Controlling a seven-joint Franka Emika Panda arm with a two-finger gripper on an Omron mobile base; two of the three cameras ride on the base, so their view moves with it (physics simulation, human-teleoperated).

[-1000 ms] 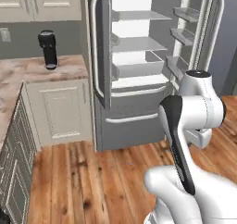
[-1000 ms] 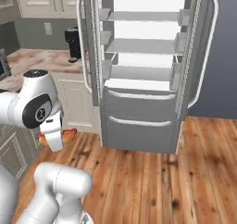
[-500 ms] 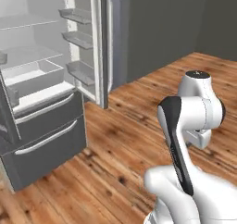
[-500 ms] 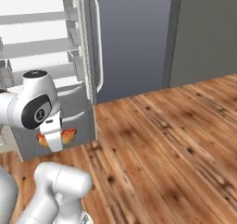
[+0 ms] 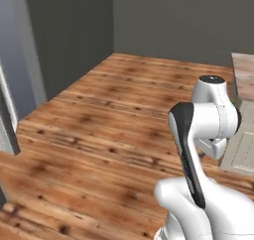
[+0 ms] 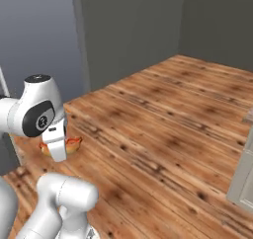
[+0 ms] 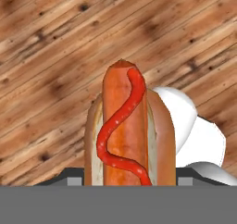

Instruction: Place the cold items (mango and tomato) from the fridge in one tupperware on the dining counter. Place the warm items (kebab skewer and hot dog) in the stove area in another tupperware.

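We see one hot dog [image 7: 128, 135], its near end cut off at six o'clock, pinched in our end effector [image 7: 129, 181] above the wood floor [image 5: 114, 115]; fingertips stay hidden.

One hot dog [image 7: 125, 135]: a single orange-red sausage in one tan bun, with one wavy red line of sauce along its top. In the right base view the same single hot dog [image 6: 73, 144] shows beside the arm. One plank floor [image 5: 109, 115] lies below. One marbled counter [image 5: 243, 70] corner shows at the right edge.
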